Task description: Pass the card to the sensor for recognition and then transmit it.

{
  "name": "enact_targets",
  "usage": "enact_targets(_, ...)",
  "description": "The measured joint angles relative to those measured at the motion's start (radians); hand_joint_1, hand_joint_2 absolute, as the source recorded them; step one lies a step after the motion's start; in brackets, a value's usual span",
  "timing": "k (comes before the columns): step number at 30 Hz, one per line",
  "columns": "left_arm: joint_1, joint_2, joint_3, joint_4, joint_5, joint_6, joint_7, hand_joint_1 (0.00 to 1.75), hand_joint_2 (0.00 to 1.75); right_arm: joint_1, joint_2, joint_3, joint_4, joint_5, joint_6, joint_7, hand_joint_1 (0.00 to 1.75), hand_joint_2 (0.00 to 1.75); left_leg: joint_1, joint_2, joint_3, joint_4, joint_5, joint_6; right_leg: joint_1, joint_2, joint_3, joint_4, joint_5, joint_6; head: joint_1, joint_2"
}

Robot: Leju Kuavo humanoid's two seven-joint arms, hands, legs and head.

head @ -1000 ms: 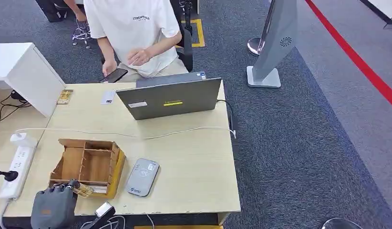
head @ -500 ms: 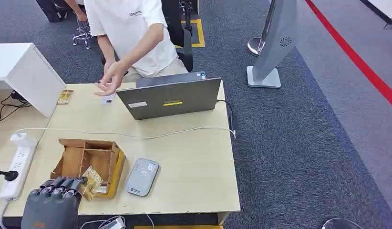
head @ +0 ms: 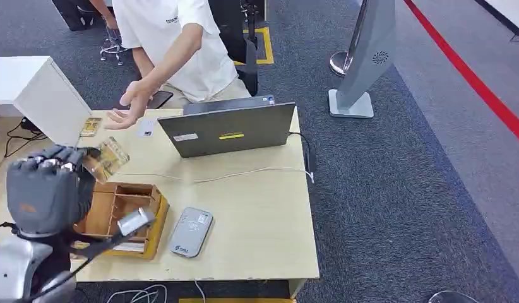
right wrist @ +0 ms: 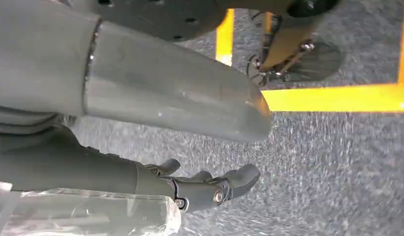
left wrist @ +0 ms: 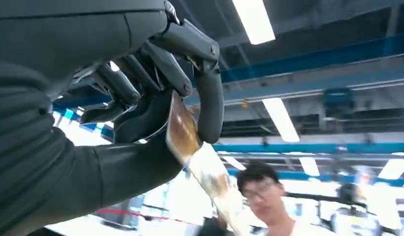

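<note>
The left hand pinches the card between thumb and fingers, raised above the wooden organizer so its flat face stays free for reading. The sensor lies flat just beside the organizer, within reach. The person's hand waits, palm open, beyond. The right hand hangs empty, fingers loosely apart.

A glossy card with a mottled brown and gold pattern was held up in the air, tilted, pinched between the thumb and dark fingers of the left hand. A flat grey sensor with rounded corners lay on the pale wooden worktop, just beside an open wooden box and well below the card.
</note>
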Motion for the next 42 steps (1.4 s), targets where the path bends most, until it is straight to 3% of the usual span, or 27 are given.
enact_targets(1,-0.071,-0.002,0.025,0.087,-0.011,0.013,-0.006,1.75,1.75,-0.005,0.0,0.006,0.0,0.015,0.008,0.0,0.0,0.0,0.0,0.0,0.0,0.0,0.001,-0.001,0.0,0.0,-0.001,0.0,0.002,-0.001,0.002,0.0)
enact_targets(5,-0.327,-0.005,0.125,0.531,-0.081,0.177,-0.042,1.75,1.75,-0.015,0.002,0.033,0.0,0.056,0.021,0.019,0.0,0.0,0.001,0.006,0.0,0.0,0.003,-0.004,0.0,0.008,-0.004,0.002,0.005,-0.004,-0.001,0.0)
enact_targets(8,-0.421,-0.012,0.165,0.733,-0.111,0.217,-0.042,1.75,1.75,-0.01,0.002,0.045,0.0,0.064,0.021,0.027,0.0,0.0,0.001,0.009,0.001,0.0,0.003,-0.005,0.0,0.011,-0.005,0.002,0.005,-0.004,-0.001,0.0)
enact_targets(11,-0.448,-0.024,0.18,0.842,-0.128,0.214,-0.032,1.75,1.75,-0.008,0.002,0.049,0.002,0.071,0.021,0.027,0.0,0.0,0.001,0.009,0.0,0.0,0.003,-0.005,0.0,0.011,-0.005,0.002,0.005,-0.004,-0.001,0.0)
enact_targets(19,-0.447,-0.037,0.207,0.934,-0.145,0.199,-0.025,1.75,1.75,-0.007,0.003,0.052,0.003,0.073,0.022,0.023,0.0,0.0,0.0,0.009,-0.004,0.0,0.002,-0.004,0.0,0.011,-0.008,0.002,0.004,-0.003,-0.001,0.0)
enact_targets(32,-0.443,-0.043,0.209,0.966,-0.145,0.197,-0.028,1.75,1.75,-0.002,0.003,0.052,0.003,0.073,0.023,0.023,0.0,0.0,0.0,0.019,-0.008,0.0,0.0,-0.005,0.0,0.021,-0.016,0.002,0.005,-0.004,-0.001,0.0)
enact_targets(33,-0.443,-0.044,0.209,0.966,-0.145,0.197,-0.028,0.0,1.75,-0.002,0.003,0.052,0.003,0.073,0.024,0.023,0.0,0.0,0.001,0.019,-0.008,0.0,0.0,-0.006,0.0,0.022,-0.016,0.002,0.005,-0.004,-0.001,0.0)
enact_targets(38,-0.438,-0.041,0.223,0.967,-0.127,0.192,-0.038,0.0,1.75,-0.001,0.003,0.052,0.003,0.075,0.026,0.024,0.0,0.0,0.001,0.018,-0.009,-0.001,-0.001,-0.005,0.0,0.02,-0.016,0.002,0.004,-0.003,-0.001,0.0)
enact_targets(42,-0.41,-0.043,0.234,0.945,-0.098,0.195,-0.085,0.0,1.75,-0.001,0.003,0.051,0.003,0.071,0.024,0.024,0.0,0.0,0.001,0.017,-0.009,-0.001,0.0,-0.005,0.0,0.019,-0.016,0.002,0.004,-0.003,-0.001,0.0)
